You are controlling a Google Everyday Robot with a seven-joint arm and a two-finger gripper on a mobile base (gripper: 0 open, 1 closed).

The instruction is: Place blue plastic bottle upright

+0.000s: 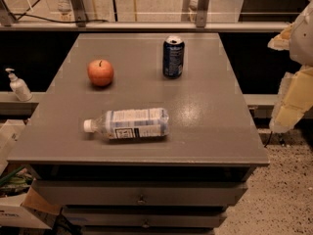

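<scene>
The blue plastic bottle (128,124) lies on its side on the grey table top (205,106), near the front, left of the middle. It is clear plastic with a white-and-dark-blue label, and its white cap (88,126) points left. My gripper (288,106) is a pale cream shape at the right edge of the view, beyond the table's right side and above the floor. It is well apart from the bottle and holds nothing that I can see.
A dark blue soda can (173,57) stands upright at the back middle. A red apple (100,72) sits at the back left. A small white pump bottle (18,85) stands on a ledge left of the table. Drawers (142,195) are below the top.
</scene>
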